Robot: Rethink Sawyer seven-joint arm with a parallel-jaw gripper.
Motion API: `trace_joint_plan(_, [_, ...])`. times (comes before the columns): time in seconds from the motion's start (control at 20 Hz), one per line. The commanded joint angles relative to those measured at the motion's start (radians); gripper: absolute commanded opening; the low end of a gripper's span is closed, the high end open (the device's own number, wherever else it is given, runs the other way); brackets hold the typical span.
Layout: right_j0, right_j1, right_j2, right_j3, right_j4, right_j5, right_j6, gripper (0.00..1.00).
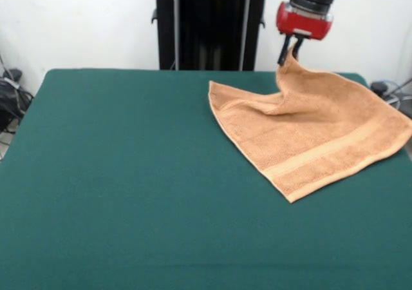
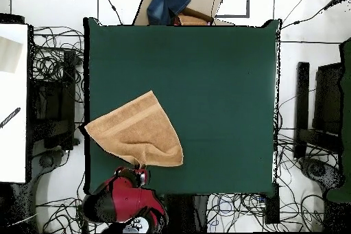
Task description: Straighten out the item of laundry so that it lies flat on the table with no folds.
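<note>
The orange-tan towel (image 1: 309,132) lies on the right far part of the green table (image 1: 129,174), with a woven band stripe near its front edge. One far corner is pulled up off the cloth into a peak, and my gripper (image 1: 290,50) is shut on that corner. From above, the towel (image 2: 137,132) sits near the table's (image 2: 219,94) left lower side, one corner reaching the table's left edge, and the gripper (image 2: 141,170) holds the raised corner. A soft ridge runs across the towel below the lifted corner.
Beyond the table's far side in the overhead view stands a cardboard box (image 2: 199,1) with blue cloth (image 2: 169,1) on it. Cables and dark equipment (image 2: 322,108) lie on the floor on both sides.
</note>
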Motion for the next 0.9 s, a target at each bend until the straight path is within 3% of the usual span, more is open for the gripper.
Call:
trace_joint_plan(0.05, [0.044,0.023,0.045,0.027,0.095,0.045,0.266,0.00])
trace_joint_plan(0.9, [0.063,0.014,0.027,0.033,0.128,0.041,0.246,0.00])
